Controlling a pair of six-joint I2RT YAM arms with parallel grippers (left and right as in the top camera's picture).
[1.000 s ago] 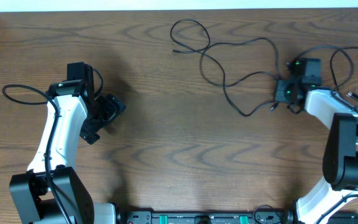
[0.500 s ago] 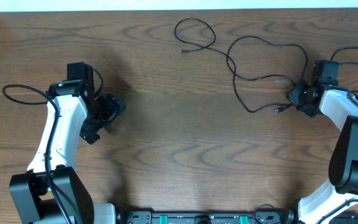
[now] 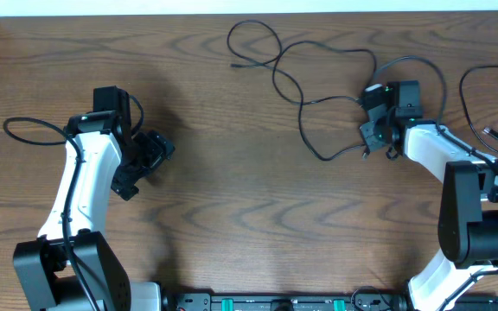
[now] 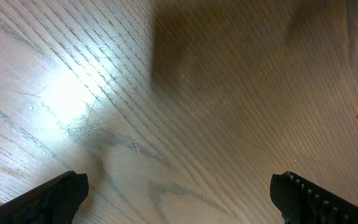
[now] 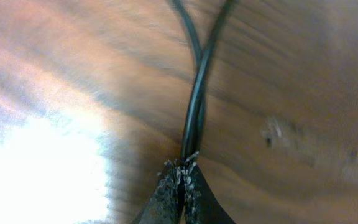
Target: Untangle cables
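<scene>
Shifted left since before, right pincer [image 5: 180, 177] seemingly pinches crossed black cables [image 5: 194, 106].

We record black cables [image 5: 195, 109] on a brown, wood-grained tabletop [image 3: 249, 207]; arms [image 3: 85, 177] white with black joints.

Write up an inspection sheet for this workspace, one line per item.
Surface: brown wood-grain table, with glare patches in both wrist views.
Job's things: thin black cables lie in crossing loops on the far right part of the table.
Clutter: nothing seen.
Grippers: left gripper is open over bare wood and holds nothing; right gripper is shut on two crossing cable strands.
Cables: a thicker black lead loops out beside the left arm.
Surroundings: white strip along the far edge; black hardware at the near edge.
</scene>
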